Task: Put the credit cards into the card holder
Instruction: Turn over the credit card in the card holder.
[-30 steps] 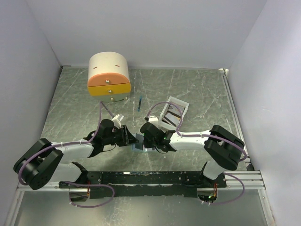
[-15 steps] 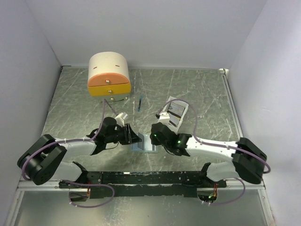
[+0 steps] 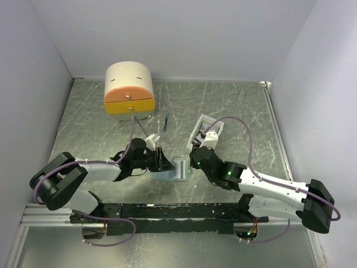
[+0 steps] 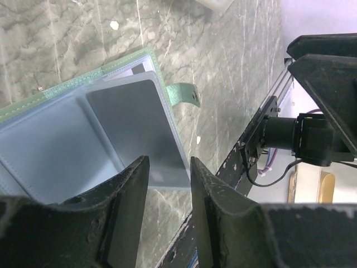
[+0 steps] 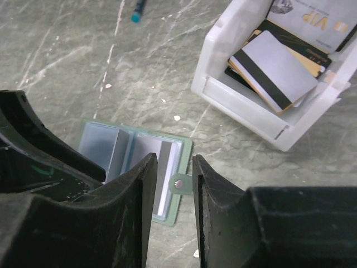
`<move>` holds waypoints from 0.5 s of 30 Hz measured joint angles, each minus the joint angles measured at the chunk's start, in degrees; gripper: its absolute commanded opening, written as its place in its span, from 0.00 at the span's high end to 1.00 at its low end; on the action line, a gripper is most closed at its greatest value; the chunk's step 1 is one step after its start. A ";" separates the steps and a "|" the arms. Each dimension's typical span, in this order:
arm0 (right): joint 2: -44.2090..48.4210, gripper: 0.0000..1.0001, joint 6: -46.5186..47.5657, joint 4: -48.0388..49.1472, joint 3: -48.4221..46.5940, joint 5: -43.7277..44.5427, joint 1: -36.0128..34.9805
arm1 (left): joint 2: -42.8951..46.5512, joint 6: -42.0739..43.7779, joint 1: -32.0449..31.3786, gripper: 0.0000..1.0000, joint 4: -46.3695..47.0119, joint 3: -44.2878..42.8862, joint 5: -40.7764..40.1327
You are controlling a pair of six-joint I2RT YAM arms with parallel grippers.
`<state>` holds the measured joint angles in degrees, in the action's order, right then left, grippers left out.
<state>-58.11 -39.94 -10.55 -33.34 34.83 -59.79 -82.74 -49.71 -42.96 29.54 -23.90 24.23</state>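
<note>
The green-edged card holder (image 5: 131, 146) lies open on the table, and a card (image 5: 165, 170) with a dark stripe sits in its right sleeve. In the top view the card holder (image 3: 179, 167) lies between the two grippers. My right gripper (image 5: 174, 160) hovers open above the holder's snap strap with nothing between its fingers. My left gripper (image 4: 167, 164) is open over the holder's (image 4: 67, 145) near edge, beside a raised clear sleeve. More credit cards (image 5: 276, 70) are stacked in the white tray (image 5: 245, 106): a gold-edged card with a black stripe on top and dark ones beneath.
A cream-and-orange drawer box (image 3: 129, 89) stands at the back left. A thin blue stick (image 3: 166, 123) lies between it and the white tray (image 3: 207, 128). Grey walls close in the table, and a black rail (image 3: 178, 211) runs along its near edge.
My right gripper has opened and pulled back to the right off the holder, uncovering it. The left arm has reached slightly further right.
</note>
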 measured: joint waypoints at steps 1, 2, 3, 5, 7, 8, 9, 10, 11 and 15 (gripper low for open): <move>0.00 0.66 0.20 -0.63 -0.17 0.50 0.00 | 0.02 0.13 -0.02 0.53 -0.07 -0.09 0.00; 0.00 0.65 0.57 -1.07 -0.37 0.79 0.00 | 0.07 0.28 -0.02 0.53 -0.20 -0.17 -0.04; -0.04 0.64 1.42 -1.29 -0.74 1.07 0.00 | 0.26 0.59 -0.02 0.53 -0.59 -0.33 -0.11; -0.31 0.62 2.97 -1.46 -1.79 1.66 0.00 | 0.85 1.20 -0.02 0.52 -1.05 -0.52 -0.48; -0.68 0.61 4.92 -1.49 -3.32 2.32 0.00 | 1.53 1.73 -0.02 0.52 -1.51 -0.81 -0.70; -0.85 0.61 5.73 -1.46 -4.07 2.62 0.07 | 1.75 1.97 -0.02 0.52 -1.60 -0.96 -0.76; -0.92 0.60 6.71 -1.49 -4.87 2.99 0.13 | 1.86 2.23 -0.02 0.52 -1.62 -1.05 -0.79; -0.94 0.59 7.65 -1.49 -5.60 3.28 0.24 | 1.90 2.40 -0.02 0.52 -1.64 -1.11 -0.81; -0.94 0.58 8.35 -1.51 -6.16 3.48 0.35 | 1.90 2.58 -0.02 0.52 -1.62 -1.14 -0.81; -0.92 0.56 12.17 -1.20 -7.91 2.97 2.40 | 2.05 3.52 -0.02 0.49 -2.19 -1.22 -0.81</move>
<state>-59.02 -27.77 -11.75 -41.25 37.80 -57.39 -80.68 -46.19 -42.98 27.35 -25.12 23.42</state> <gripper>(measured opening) 0.425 0.478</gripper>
